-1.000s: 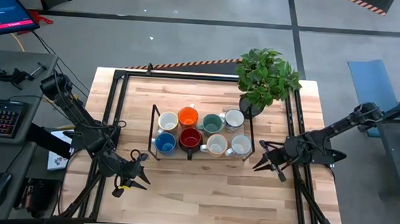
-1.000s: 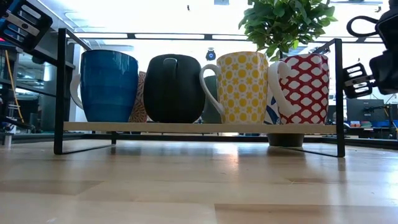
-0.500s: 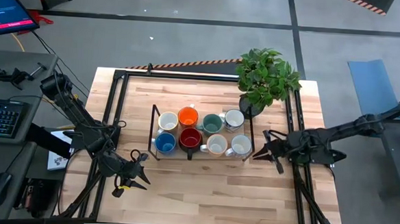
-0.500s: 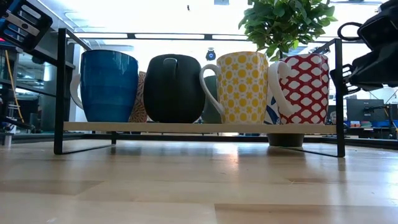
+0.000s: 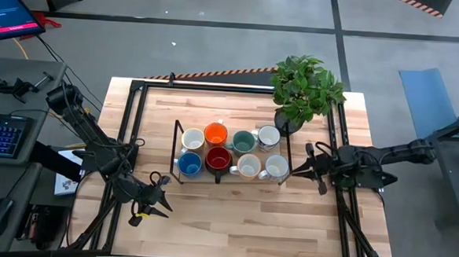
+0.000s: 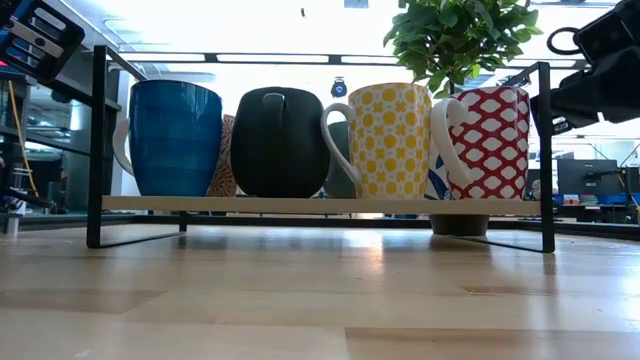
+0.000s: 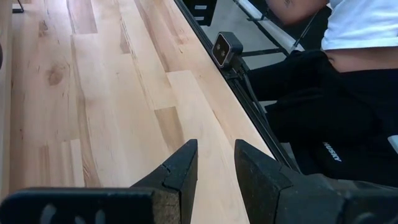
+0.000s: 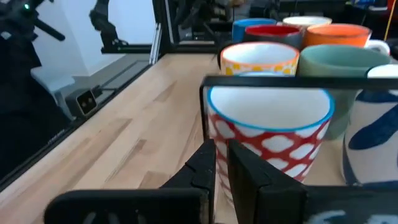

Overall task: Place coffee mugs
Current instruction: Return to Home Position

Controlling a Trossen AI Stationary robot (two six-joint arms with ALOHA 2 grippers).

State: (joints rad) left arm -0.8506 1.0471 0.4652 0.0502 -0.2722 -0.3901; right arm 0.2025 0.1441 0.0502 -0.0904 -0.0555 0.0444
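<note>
Two arms flank the shelf (image 5: 175,153) at mid-bench. Near the bench's (image 5: 232,219) front left corner waits the left arm (image 5: 106,157), well apart from the shelf, jaws set to a narrow gap, empty. All eight coffee mugs (image 5: 232,151) stand on the shelf in two rows. Just beside its right end, the right arm (image 5: 354,162) aims all-but-closed, empty jaws at the red-and-white patterned mug (image 8: 267,127). We judge it should retreat straight back, away from that mug.

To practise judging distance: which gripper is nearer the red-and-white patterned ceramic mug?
Right. The right gripper is beside the red-and-white patterned ceramic mug, outside the black shelf's end; the left gripper is beyond the shelf's opposite end, over the bare wooden table.
</note>
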